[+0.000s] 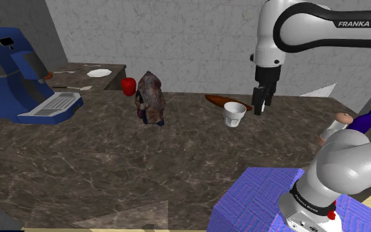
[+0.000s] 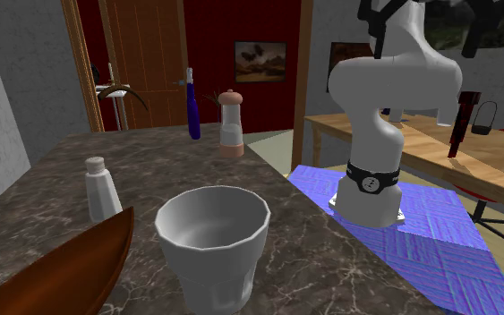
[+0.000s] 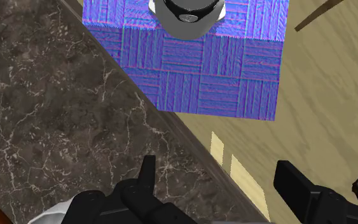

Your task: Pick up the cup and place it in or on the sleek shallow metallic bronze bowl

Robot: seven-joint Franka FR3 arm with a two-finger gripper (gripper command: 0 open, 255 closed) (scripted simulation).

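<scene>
Shoulder view: we see the brown bowl (image 1: pixel 218 100) near the far edge of the counter (image 1: pixel 111 165), with the white cup (image 1: pixel 234 114) upright just before it. Right of the cup, our gripper (image 1: pixel 263 105) hangs with fingers spread wide, holding nothing.

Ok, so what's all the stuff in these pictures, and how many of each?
cup: one, white, on the dark marble counter
bowl: one, bronze-brown, just behind the cup
coffee machine: one, blue, shoulder view's left
figure: one, brown and lumpy, mid-counter
round red thing: one, red, beside the figure
plate: one, white, on the far surface
shaker: one, white, near the bowl
grinder: one, white with a peach base, counter's far end
bottle: one, blue, beside the grinder
stand: one, blue-purple patterned box
arm: one, white with dark joints
gripper: one, black, open, near the cup
</scene>
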